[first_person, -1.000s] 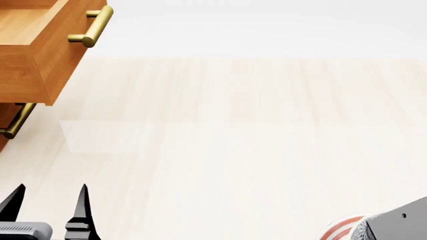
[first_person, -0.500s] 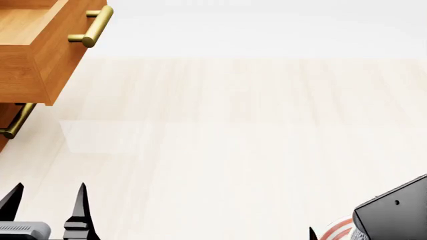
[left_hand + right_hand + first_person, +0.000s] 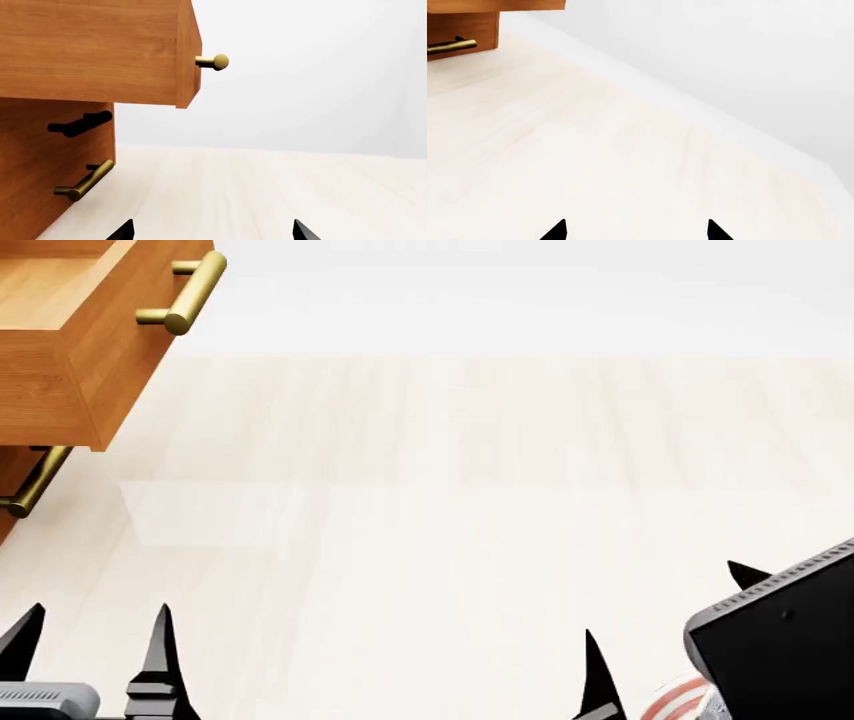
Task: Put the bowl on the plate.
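Observation:
Only a sliver of the plate (image 3: pixel 671 701) shows, its red rings peeking out at the bottom right edge of the head view, under my right arm. The bowl is out of view in every frame. My right gripper (image 3: pixel 663 605) is open above and just beyond that sliver, its black fingertips spread with nothing between them; in its own wrist view the right gripper (image 3: pixel 636 230) faces bare pale surface. My left gripper (image 3: pixel 96 640) is open at the bottom left, empty. In the left wrist view the left gripper (image 3: pixel 213 230) points toward the cabinet side.
A wooden cabinet stands at the far left with its top drawer (image 3: pixel 80 330) pulled out, brass bar handle (image 3: pixel 184 295) sticking out. A lower brass handle (image 3: pixel 34 485) sits beneath it. The pale wood surface (image 3: pixel 467 500) runs back to a white wall.
My right arm has risen into the head view from the bottom right corner, its fingertips now showing and covering more of the plate. The left gripper has barely moved.

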Tool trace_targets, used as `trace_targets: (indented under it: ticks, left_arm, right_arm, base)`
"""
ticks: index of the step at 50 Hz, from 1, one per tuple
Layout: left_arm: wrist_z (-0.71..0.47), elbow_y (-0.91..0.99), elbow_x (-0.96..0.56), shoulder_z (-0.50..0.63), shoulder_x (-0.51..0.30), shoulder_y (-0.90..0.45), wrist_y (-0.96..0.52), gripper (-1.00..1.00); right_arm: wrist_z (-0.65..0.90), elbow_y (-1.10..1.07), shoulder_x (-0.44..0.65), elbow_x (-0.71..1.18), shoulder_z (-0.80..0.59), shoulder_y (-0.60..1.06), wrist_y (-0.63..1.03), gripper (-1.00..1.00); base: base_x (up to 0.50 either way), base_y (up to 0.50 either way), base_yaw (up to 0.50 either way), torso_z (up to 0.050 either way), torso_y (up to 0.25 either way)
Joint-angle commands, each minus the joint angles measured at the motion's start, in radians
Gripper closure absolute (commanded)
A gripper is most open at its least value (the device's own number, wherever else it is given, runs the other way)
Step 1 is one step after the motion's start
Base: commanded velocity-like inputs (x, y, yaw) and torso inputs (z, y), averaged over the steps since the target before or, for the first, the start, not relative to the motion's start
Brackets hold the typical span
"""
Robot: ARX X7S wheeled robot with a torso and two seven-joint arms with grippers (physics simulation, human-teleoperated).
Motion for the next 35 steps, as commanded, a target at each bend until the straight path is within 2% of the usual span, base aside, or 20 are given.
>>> trace_targets:
  ticks: [1, 21, 27, 30, 31, 35]
  left_arm:
    - [-0.005, 0.006, 0.001, 0.002, -0.003, 0.001, -0.001, -1.0]
    - [-0.006, -0.002, 0.009, 0.007, -0.004, 0.005, 0.017, -1.0]
    - [0.049, -0.181, 0.055, 0.018, 0.043, 0.013, 0.182, -1.0]
    - [0.024, -0.1, 0.041, 0.017, 0.022, 0.018, 0.118, -1.0]
    - [0.001, -0.028, 0.023, 0.014, 0.002, 0.013, 0.051, -1.0]
    - [0.0, -0.025, 0.022, 0.015, 0.0, 0.011, 0.047, -1.0]
  right_arm:
    - [0.041, -0.023, -0.033, -0.045, 0.015, 0.009, -0.012, -1.0]
    - [0.031, -0.109, -0.061, -0.174, 0.025, 0.005, -0.043, -1.0]
    - [0.033, -0.141, -0.04, -0.245, 0.032, -0.009, -0.096, -1.0]
    - [0.031, -0.148, -0.033, -0.268, 0.033, -0.016, -0.119, -1.0]
    - [0.032, -0.151, -0.03, -0.279, 0.034, -0.018, -0.126, -1.0]
    - [0.04, -0.167, -0.024, -0.323, 0.037, -0.025, -0.153, -1.0]
  base:
    - [0.0, 0.0, 0.0, 0.0, 0.0]
    - [0.0, 0.0, 0.0, 0.0, 0.0]
    - [0.0, 0.0, 0.0, 0.0, 0.0]
    - [0.0, 0.0, 0.0, 0.0, 0.0]
    - [0.0, 0.0, 0.0, 0.0, 0.0]
    - [0.0, 0.0, 0.0, 0.0, 0.0]
